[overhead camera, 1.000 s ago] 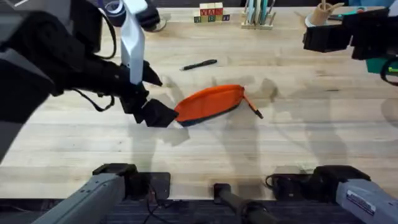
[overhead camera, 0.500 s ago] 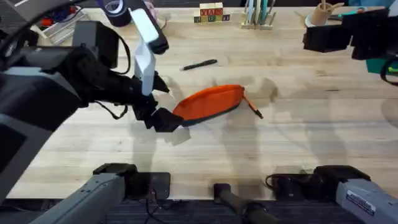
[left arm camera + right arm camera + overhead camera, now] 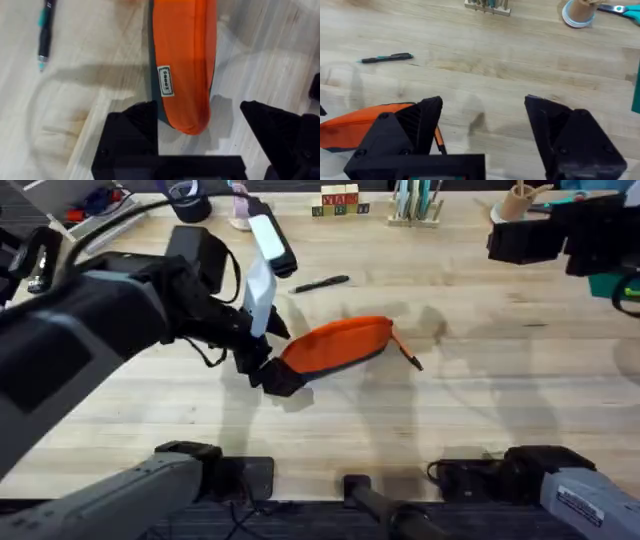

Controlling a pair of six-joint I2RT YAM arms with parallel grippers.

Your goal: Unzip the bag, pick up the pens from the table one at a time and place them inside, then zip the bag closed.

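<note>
— Where's the bag?
— Mid-counter, long axis running left-right and tilted, its pull tab end pointing right.
— Your left gripper?
— Released, jaws spread either side of the bag's left tip, not pinching it.
— And the right gripper?
— Also released, up at the far right, well apart. One pen lies just beyond the bag, roughly parallel.

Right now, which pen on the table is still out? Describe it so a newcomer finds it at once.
Start at the orange bag in the middle of the wooden table. Just beyond it, toward the far edge, lies one slim black pen, flat on bare wood. Unlike the sticks standing upright in the rack farther back, it lies alone.
</note>
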